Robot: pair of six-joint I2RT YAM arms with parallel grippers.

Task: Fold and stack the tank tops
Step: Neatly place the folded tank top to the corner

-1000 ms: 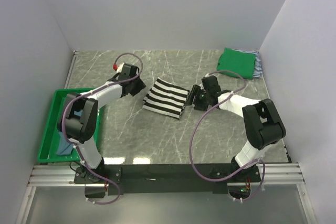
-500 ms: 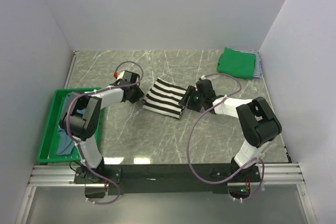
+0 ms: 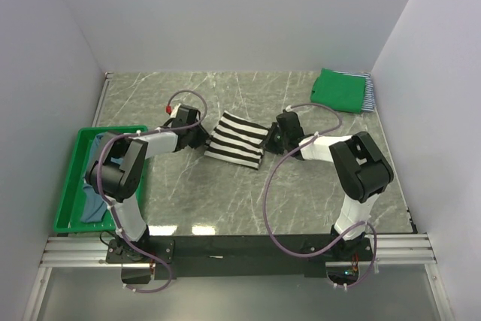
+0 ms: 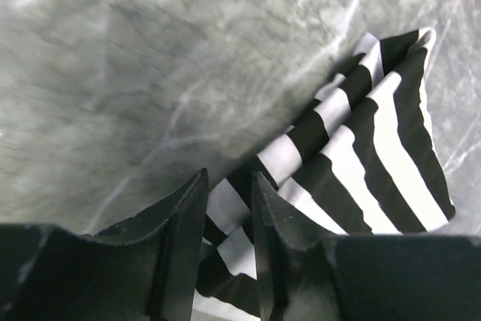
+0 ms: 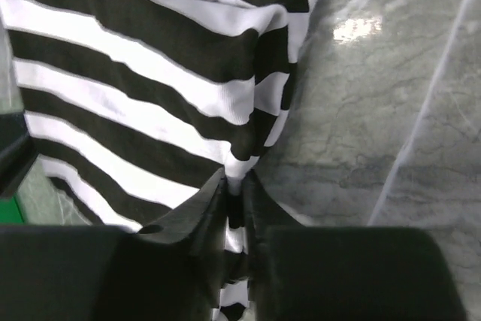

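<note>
Where the bold black-white striped tank top [image 3: 237,140] lies folded at the middle of the desk [image 3: 225,193], a pincer is at each side edge. The left pincer [image 4: 229,182] is narrow, part open at the left edge; the right pincer [image 5: 234,178] is clamped on the right edge. The green tank top [image 3: 338,89] rests on the navy-white striped tank top [image 3: 369,95] in the far right corner. The dusty blue tank top [image 3: 92,207] lies in the green bin [image 3: 71,186], left.
</note>
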